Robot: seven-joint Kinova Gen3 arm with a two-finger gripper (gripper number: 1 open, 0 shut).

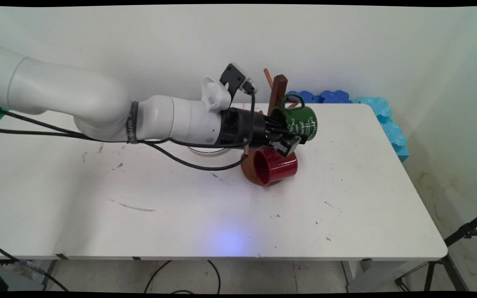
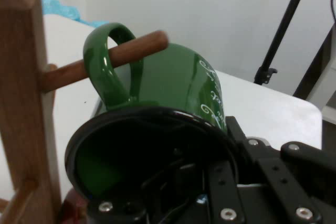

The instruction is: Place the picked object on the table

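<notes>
The gripper (image 1: 290, 138) is being held slanting downward at the wooden mug tree (image 1: 279, 92), clenched on the green mug (image 1: 302, 122): in the hand view one finger is being seen inside the mug's mouth and the other linkage outside the wall, so the rim is being pinched between them. The green mug (image 2: 173, 85) is being carried tilted on its side, its white lettering turned toward the table's front, and its handle (image 2: 107, 69) is being threaded by a wooden peg (image 2: 121, 56) of the tree, with the peg's rounded tip showing past the loop. The tree's upright post (image 2: 21, 103) is being seen just beside the mug. Directly under the gripper a red mug (image 1: 275, 165) is being shown on its side, mouth toward the left, resting at the tree's round brown base (image 1: 250, 173); whether it is hanging from a lower peg cannot be told. A further peg (image 1: 268, 78) is sticking up from the top of the post. All of this is being supported on the white table (image 1: 180, 215), toward its far side. Blue foam pieces (image 1: 377, 109) are being seen behind the table's far right corner, and a black tripod leg (image 1: 466, 231) at lower right.
</notes>
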